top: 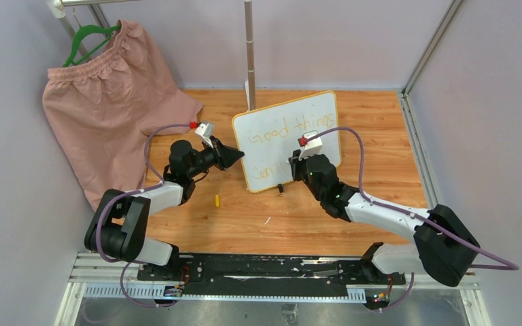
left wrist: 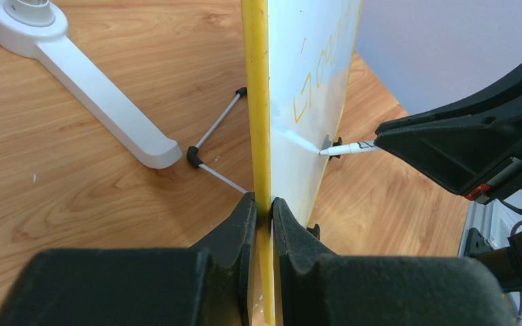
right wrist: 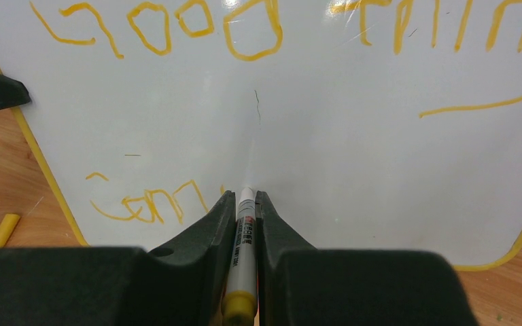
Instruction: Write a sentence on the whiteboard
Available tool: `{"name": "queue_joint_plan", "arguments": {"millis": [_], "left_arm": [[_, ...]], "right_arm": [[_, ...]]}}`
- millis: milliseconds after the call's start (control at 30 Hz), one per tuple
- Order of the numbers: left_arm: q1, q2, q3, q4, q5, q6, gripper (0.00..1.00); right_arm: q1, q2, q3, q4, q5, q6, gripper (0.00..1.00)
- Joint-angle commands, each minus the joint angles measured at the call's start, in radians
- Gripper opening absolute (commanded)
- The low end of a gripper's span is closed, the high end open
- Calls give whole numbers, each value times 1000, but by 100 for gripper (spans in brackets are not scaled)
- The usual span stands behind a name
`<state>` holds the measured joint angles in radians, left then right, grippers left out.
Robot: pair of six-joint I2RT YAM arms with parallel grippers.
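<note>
The whiteboard [top: 285, 139] stands upright on the wooden table, white with a yellow frame. Its yellow sentence [top: 292, 129] reads "Good things" on top and a partial "Com" [right wrist: 151, 204] below. My left gripper [top: 234, 157] is shut on the board's left edge [left wrist: 258, 136], the frame pinched between both fingers. My right gripper [top: 298, 163] is shut on a white marker [right wrist: 243, 231] with a yellow end. The marker tip [left wrist: 326, 151] touches the board's face to the right of "Com".
A yellow marker cap [top: 217, 200] lies on the table left of the board. A pink garment [top: 109, 115] hangs on a green hanger at back left. A white stand foot [left wrist: 95, 95] and the board's wire prop [left wrist: 217, 122] sit behind it.
</note>
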<state>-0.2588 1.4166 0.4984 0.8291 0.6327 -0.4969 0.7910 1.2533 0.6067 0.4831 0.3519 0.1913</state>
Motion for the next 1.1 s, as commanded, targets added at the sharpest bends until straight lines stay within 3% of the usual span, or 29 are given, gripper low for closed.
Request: {"name": "queue_joint_plan", "arguments": {"millis": [0, 667, 1067], "left_arm": [[-20, -15, 15, 7, 14, 36, 0], [-22, -21, 12, 7, 15, 37, 0], [-23, -18, 13, 7, 16, 37, 0]], "right_arm": [[-17, 16, 24, 29, 20, 13, 0], [-16, 11, -50, -12, 11, 45, 0], [-19, 33, 32, -13, 9, 19, 0]]}}
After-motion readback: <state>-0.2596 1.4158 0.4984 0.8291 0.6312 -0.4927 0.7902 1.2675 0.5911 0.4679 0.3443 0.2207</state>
